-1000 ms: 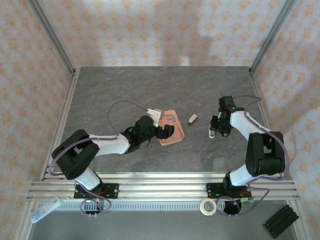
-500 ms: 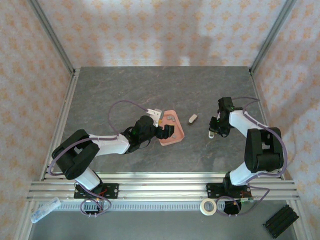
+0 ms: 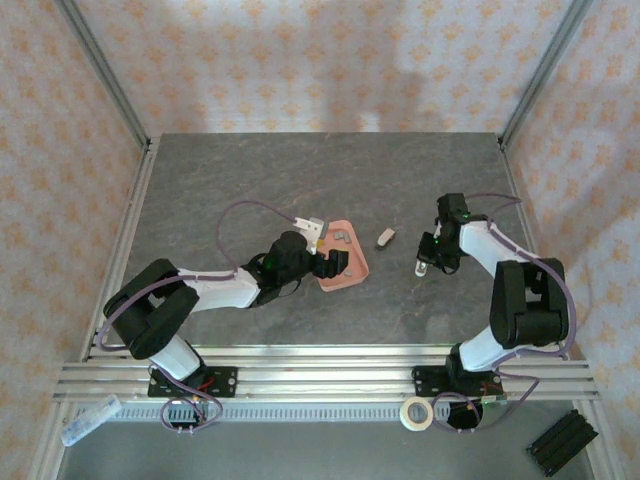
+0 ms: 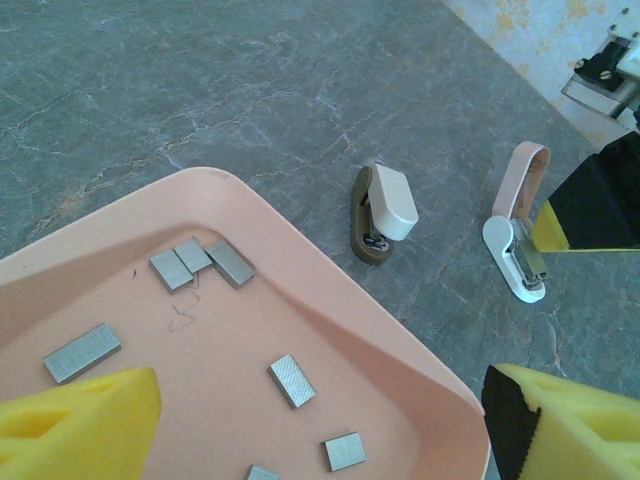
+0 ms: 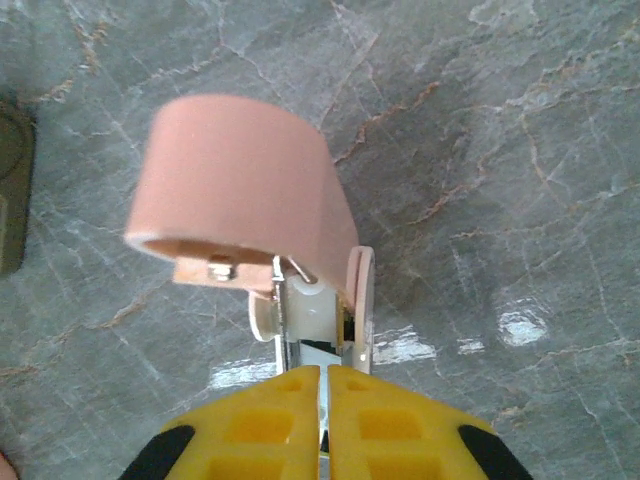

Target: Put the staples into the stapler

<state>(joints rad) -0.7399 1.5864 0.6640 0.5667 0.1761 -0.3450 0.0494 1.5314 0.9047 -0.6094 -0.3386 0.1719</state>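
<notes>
The grey marbled table (image 3: 300, 180) is boxed in by patterned walls (image 3: 300, 60) and aluminium rails (image 3: 125, 240). Wide bare stone lies beyond the salmon-pink tray (image 3: 352, 272) toward the far edge, and more in front of it toward the arm bases. The left gripper (image 3: 335, 262) hangs over the tray's left side, jaws spread wide with nothing between them. In its wrist view the yellow fingertips are cut off by the bottom edge. Well right of the tray, the right gripper (image 3: 428, 262) is closed on the near end of the stapler (image 3: 423, 266), pads all but meeting. Just what sliver they pinch is hard to make out. The stapler rests on the stone, hinged open with its pink arm raised. Between it and the tray lies a cream piece (image 3: 385, 238), apart from both. The staples (image 4: 290, 380) lie scattered loose on the tray floor, one cut off at the picture's bottom edge.
</notes>
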